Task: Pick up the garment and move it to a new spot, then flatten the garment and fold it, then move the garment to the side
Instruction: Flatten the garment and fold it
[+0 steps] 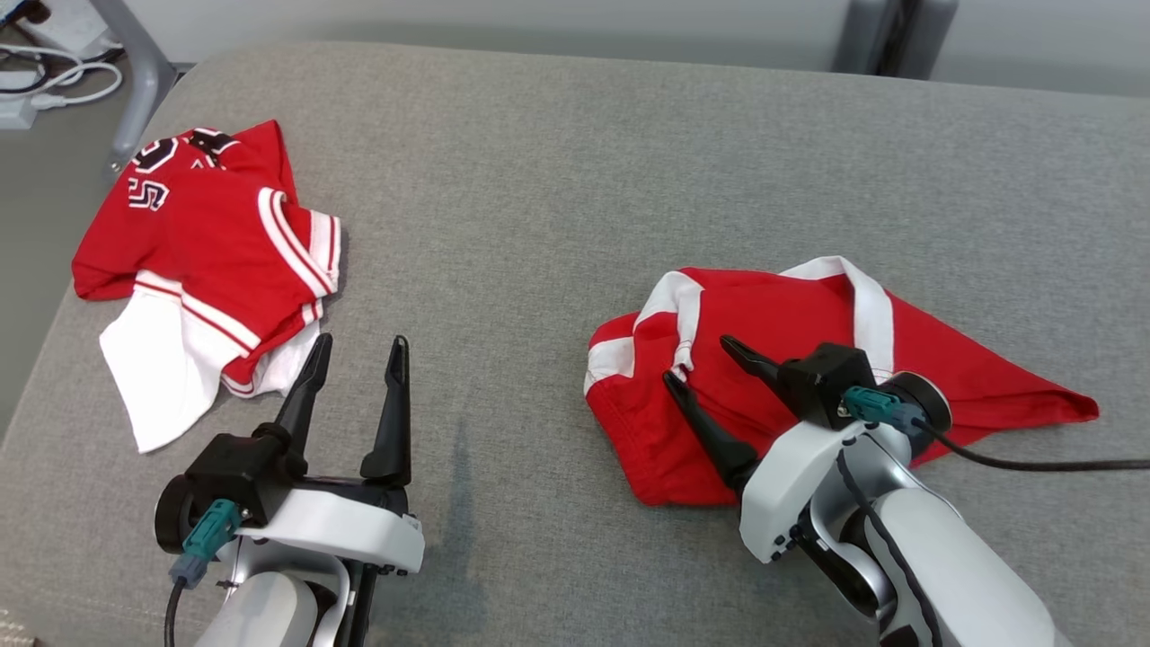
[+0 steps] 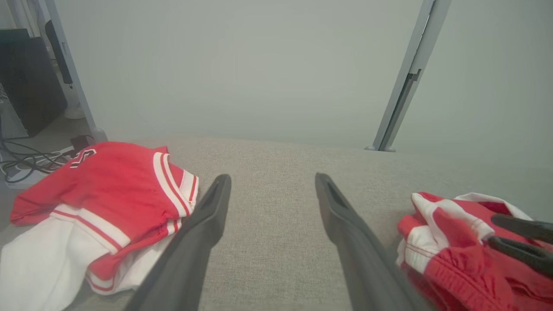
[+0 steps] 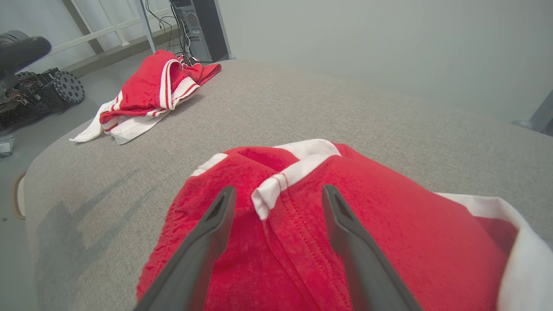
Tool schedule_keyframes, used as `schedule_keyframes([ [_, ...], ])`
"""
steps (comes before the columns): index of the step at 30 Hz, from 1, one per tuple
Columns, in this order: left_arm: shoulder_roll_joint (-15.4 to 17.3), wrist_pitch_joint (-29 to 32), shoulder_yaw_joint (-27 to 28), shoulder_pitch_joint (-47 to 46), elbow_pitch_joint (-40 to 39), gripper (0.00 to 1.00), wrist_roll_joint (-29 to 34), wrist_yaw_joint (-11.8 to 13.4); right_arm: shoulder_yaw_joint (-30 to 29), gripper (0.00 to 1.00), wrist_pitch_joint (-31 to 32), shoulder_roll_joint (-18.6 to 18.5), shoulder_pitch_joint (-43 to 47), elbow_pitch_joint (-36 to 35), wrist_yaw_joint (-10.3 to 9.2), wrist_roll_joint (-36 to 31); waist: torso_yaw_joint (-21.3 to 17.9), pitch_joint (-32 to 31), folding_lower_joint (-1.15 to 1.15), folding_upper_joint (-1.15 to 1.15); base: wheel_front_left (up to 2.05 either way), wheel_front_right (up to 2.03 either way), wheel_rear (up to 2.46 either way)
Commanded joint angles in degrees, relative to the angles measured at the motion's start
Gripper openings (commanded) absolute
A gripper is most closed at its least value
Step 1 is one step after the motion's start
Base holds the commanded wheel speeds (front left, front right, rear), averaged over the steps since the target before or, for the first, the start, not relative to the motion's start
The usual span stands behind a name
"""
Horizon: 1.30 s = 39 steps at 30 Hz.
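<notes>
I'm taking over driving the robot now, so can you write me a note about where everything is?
Left gripper: open, empty, over the bare table beside the jersey.
Right gripper: open, fingers either side of a white-trimmed fold of the garment; not gripping yet.
Things: the garment lies crumpled on the right; the jersey lies bunched near the left edge.
Done: nothing on the garment that I can see.
Left: grab the garment, move it, flatten it, fold it, put it to the side.

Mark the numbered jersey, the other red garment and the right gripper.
numbered jersey [image 1: 216, 234], head view: red middle panel.
red garment [image 1: 782, 314], head view: plain red cloth.
right gripper [image 1: 698, 359], head view: midway between open jaws.
</notes>
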Motion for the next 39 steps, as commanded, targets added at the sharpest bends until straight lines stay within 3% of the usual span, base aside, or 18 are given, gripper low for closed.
schedule_keyframes([
  [1, -0.1, -0.3, 0.0, -1.1, 0.2, 1.00, 0.1, -0.3, 0.0, 1.00, -0.1, -0.3, -0.7, 0.7, -0.02, 0.5, 0.6, 0.5, 0.00, 0.00, 0.00, 0.00, 0.00],
  [3, -0.3, -0.6, 0.1, -1.4, 0.7, 1.00, 0.2, -0.4, 0.5, 1.00, -0.5, -0.2, -1.7, 2.1, -0.02, 0.9, 0.8, 0.7, 0.00, 0.00, 0.00, 0.00, 0.00],
  [4, -0.4, -0.7, 0.1, -1.4, 0.9, 1.00, 0.3, -0.5, 0.6, 0.53, -0.5, -0.2, -2.1, 2.9, -0.02, 1.1, 0.8, 0.8, 0.00, 0.00, 0.00, 0.00, 0.00],
  [6, -0.6, -0.9, 0.2, -1.4, 1.3, 1.00, 0.3, -0.7, 0.6, 0.07, -0.9, -0.2, -2.9, 4.0, -0.02, 1.3, 0.8, 0.9, 0.00, 0.00, 0.00, 0.00, 0.00],
  [7, -0.7, -0.8, 0.2, -1.4, 1.4, 1.00, 0.3, -0.7, 0.4, 0.00, -1.1, -0.1, -3.2, 4.5, -0.02, 1.5, 0.7, 1.0, 0.00, 0.00, 0.00, 0.00, 0.00],
  [15, -0.7, -1.4, 1.1, -1.5, 2.0, 1.00, 0.6, -0.9, -2.7, 0.00, -3.7, -2.4, -4.1, 2.8, -0.03, 0.7, -1.7, 1.3, 0.00, 0.00, 0.00, 0.00, 0.00],
  [23, 0.4, -1.4, 1.9, -1.5, 1.4, 1.00, 0.9, -0.5, -9.8, 0.00, -2.9, -7.5, -2.9, -9.3, -0.02, -3.0, -6.1, 1.4, 0.00, 0.00, 0.00, 0.00, 0.00],
  [29, 1.1, -1.0, 1.8, -1.9, 0.8, 1.00, 1.1, -0.3, -13.7, 0.00, 0.5, -9.0, 4.7, -16.7, -0.02, -3.5, -8.4, 2.0, 0.00, 0.00, 0.00, 0.00, 0.00],
  [34, 1.5, -0.6, 1.6, -2.2, 0.2, 1.00, 1.1, -0.3, -20.5, 0.00, 0.8, -7.5, 11.5, -15.3, -0.02, -3.5, -9.5, 2.7, 0.00, 0.00, 0.00, 0.00, 0.00],
  [39, 2.0, -0.2, 1.6, -2.6, -0.1, 1.00, 1.1, -0.2, -23.5, 0.00, -2.0, -6.3, 11.2, -9.0, -0.02, -2.9, -10.3, 3.2, 0.00, 0.00, 0.00, 0.00, 0.00],
])
